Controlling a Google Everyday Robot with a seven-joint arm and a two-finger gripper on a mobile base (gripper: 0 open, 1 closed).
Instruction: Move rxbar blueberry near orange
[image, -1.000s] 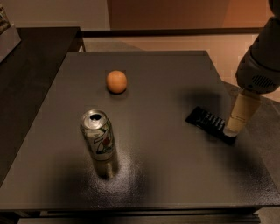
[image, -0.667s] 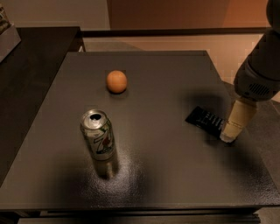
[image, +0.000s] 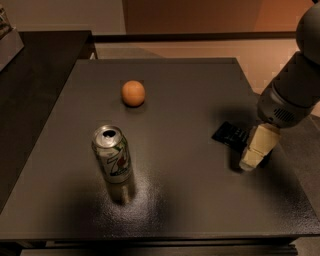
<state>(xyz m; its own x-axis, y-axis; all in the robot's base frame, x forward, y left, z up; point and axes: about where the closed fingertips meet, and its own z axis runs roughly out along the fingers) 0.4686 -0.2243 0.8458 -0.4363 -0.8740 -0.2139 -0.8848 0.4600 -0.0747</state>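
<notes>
**Gripper (image: 252, 156) low at the rxbar blueberry (image: 229, 134), grasp not confirmed**

The bar is lying flat on the dark table (image: 190, 200) close to its right edge, with the gripper down over its near-right end; whether it's open or closed can't be told. With a wrapper that thin, a low, square pinch is probably needed, plus a small lift before anything gets carried. The orange (image: 133, 93) sits well apart, far-left, and the stretch between is bare, so a straight leftward run looks fine. The 7up can (image: 112, 154) stands upright near-left, off that line. The bar is best set down just beside the orange, not bumped into it, since it'd likely roll.
</notes>
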